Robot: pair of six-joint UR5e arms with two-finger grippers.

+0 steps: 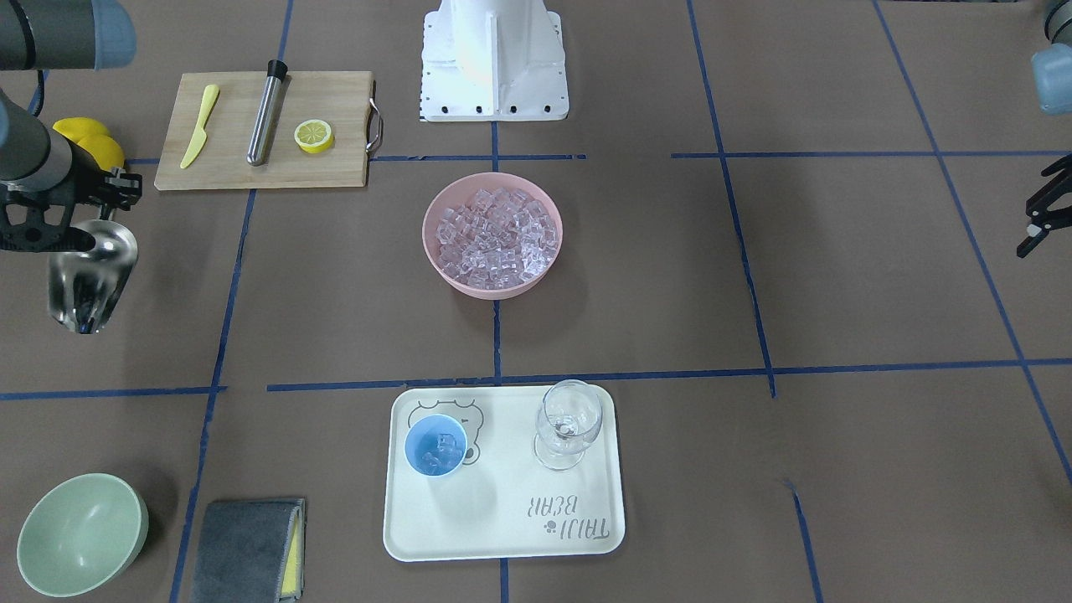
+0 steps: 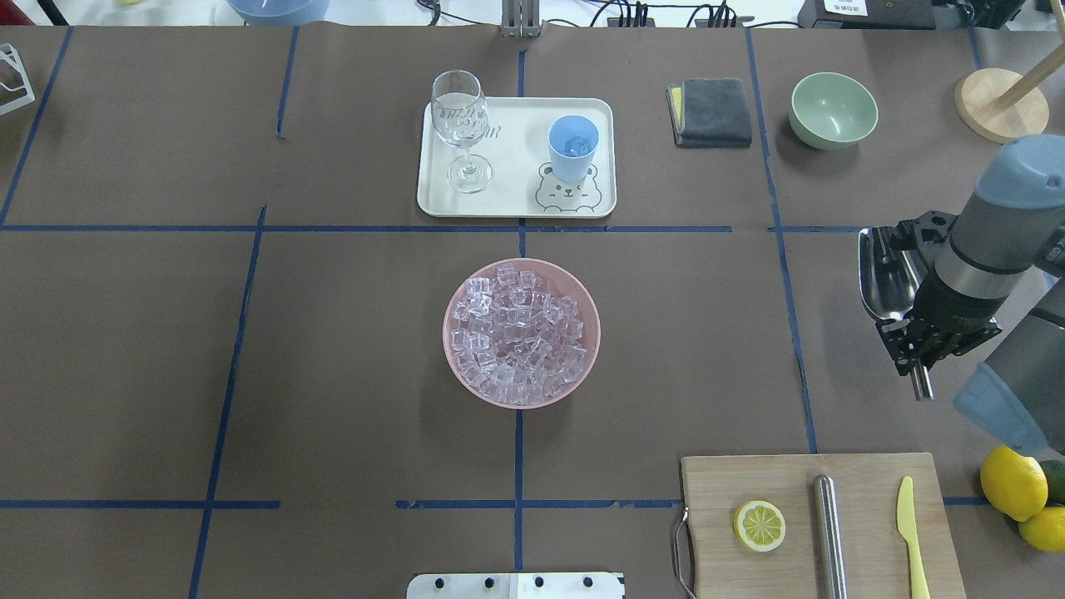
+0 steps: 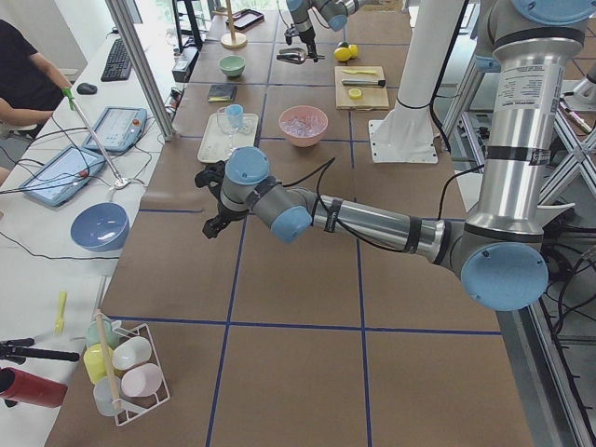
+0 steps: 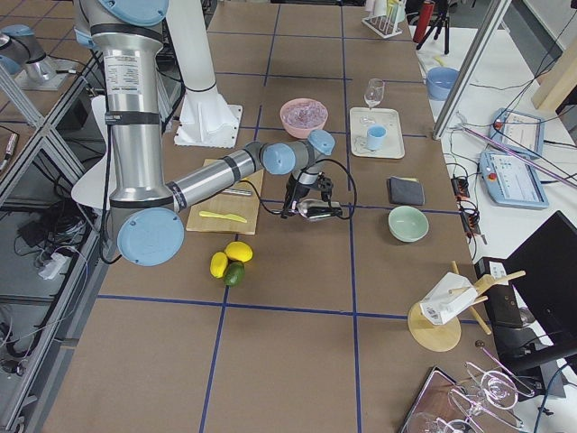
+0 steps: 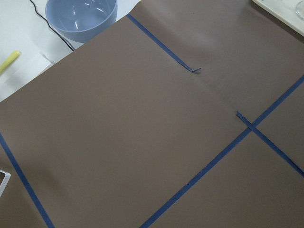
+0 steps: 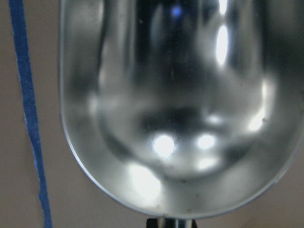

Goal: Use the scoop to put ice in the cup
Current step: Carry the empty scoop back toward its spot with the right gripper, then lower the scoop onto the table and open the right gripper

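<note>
Right tool is clamped on the handle of the empty scoop, moving, out wide from the ice in the pink bowl, probably between loads since the cup on the tray holds a few cubes, and the left tool hangs spread open, out of the way.

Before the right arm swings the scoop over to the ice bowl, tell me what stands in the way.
Nothing visible does. Between the scoop, held in the right gripper, and the pink bowl of ice lies only bare table. The cutting board sits nearer the robot, off that line.
</note>
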